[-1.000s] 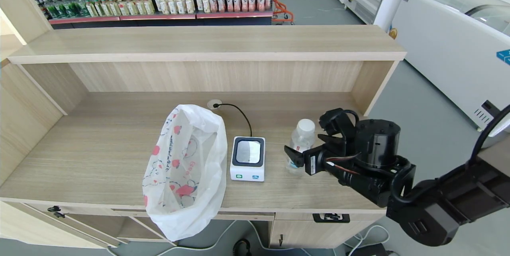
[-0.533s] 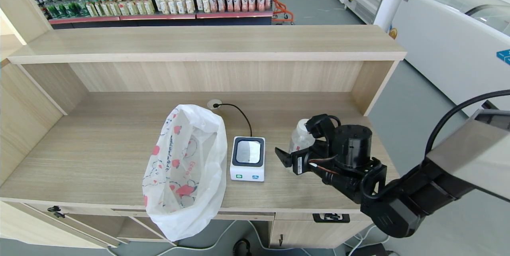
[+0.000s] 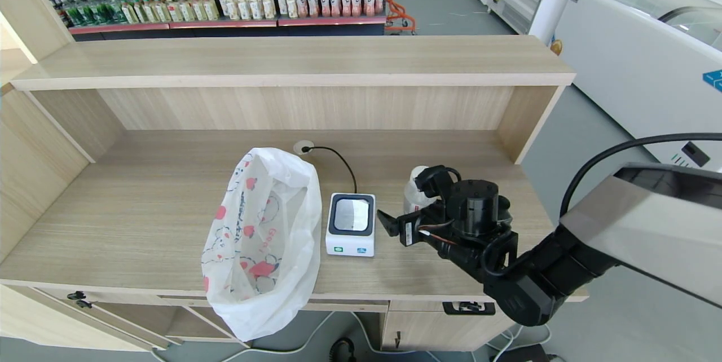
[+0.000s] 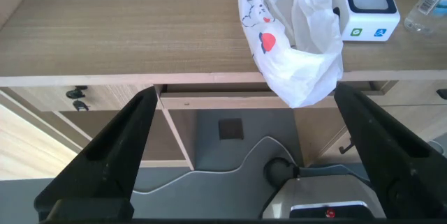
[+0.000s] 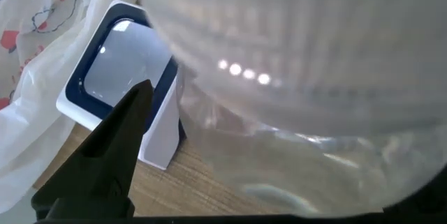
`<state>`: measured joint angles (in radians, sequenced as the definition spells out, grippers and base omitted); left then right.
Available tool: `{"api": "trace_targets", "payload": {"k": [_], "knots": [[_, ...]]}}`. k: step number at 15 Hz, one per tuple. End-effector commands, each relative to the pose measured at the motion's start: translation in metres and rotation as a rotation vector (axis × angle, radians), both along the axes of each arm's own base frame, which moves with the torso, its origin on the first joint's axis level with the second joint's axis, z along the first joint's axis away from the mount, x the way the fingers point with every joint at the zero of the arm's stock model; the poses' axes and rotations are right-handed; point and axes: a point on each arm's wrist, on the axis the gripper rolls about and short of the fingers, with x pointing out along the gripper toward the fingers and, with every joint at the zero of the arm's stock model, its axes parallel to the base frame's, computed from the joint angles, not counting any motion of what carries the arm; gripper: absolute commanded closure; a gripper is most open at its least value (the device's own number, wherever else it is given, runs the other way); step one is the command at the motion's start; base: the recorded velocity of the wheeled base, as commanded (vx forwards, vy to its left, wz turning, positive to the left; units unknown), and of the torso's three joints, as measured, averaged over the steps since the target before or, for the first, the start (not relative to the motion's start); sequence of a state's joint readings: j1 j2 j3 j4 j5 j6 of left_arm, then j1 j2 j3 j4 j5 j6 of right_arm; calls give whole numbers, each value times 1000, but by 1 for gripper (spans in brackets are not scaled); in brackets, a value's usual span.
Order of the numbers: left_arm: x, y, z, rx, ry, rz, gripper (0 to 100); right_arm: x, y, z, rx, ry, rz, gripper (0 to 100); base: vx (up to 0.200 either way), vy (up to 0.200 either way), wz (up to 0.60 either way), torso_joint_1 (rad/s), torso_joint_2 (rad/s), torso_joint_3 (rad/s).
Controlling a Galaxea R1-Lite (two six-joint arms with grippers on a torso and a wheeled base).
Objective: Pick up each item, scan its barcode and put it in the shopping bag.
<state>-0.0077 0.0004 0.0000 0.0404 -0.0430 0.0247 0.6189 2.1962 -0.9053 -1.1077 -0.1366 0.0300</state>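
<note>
Now the right pincer (image 3: 407,204), open by the water bottle (image 3: 415,187), has shifted closer to the scanner (image 3: 351,224).

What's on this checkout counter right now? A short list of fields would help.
Counter: wooden checkout desk
Shopping bag: open, white with red prints, overhanging the front edge
Scanner: white box beside the bag
Bottle: clear, white cap, beside the scanner
Right gripper: jaws open by the bottle
Left gripper: jaws open, empty

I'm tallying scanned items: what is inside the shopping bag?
The shopping bag gapes open; only its own printed plastic shows inside, no item. Its bottom, sagging over the counter edge, is hidden by folds.
</note>
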Motion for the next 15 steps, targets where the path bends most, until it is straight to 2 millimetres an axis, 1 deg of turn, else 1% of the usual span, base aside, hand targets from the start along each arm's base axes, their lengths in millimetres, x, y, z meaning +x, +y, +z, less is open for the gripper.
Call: {"api": "trace_targets", "payload": {"k": [1,3,7,8,13,15], "knots": [[0,0,0,0,1,0,0,3,4,2,10,-13,4,0,0,0,0,0,0,0],[0,0,0,0,1,0,0,8,8,7,26,-35,5,0,0,0,0,0,0,0],[0,0,0,0,1,0,0,12,7,5,40,-40,48,0,0,0,0,0,0,0],[0,0,0,0,1,0,0,13,7,4,37,-40,46,100,0,0,0,0,0,0],[0,0,0,0,1,0,0,13,-5,-2,8,-11,21,100,0,0,0,0,0,0],[0,0,0,0,1,0,0,13,-7,-3,8,-7,17,100,0,0,0,0,0,0]]}}
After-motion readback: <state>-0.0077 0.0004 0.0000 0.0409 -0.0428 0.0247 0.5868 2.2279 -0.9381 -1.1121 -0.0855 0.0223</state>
